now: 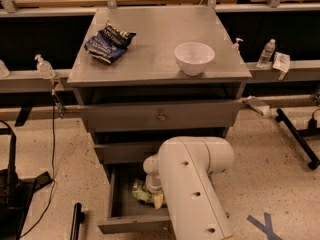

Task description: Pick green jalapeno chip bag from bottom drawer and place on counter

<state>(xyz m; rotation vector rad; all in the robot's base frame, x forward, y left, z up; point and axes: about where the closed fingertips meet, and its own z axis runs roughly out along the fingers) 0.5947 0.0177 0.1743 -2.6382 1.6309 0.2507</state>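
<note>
The green jalapeno chip bag (140, 192) lies inside the open bottom drawer (120, 204), near its middle. My gripper (156, 198) is down in the drawer, right at the bag's right side, and my white arm (192, 189) hides most of it. The grey counter (155, 39) on top of the cabinet holds other objects.
A dark blue-black chip bag (108, 41) lies on the counter's back left. A white bowl (194, 58) stands at its front right. Two shallower drawers (160, 116) above stick out slightly. Bottles (268, 52) and a black stand (300, 139) are at the right, cables at the left.
</note>
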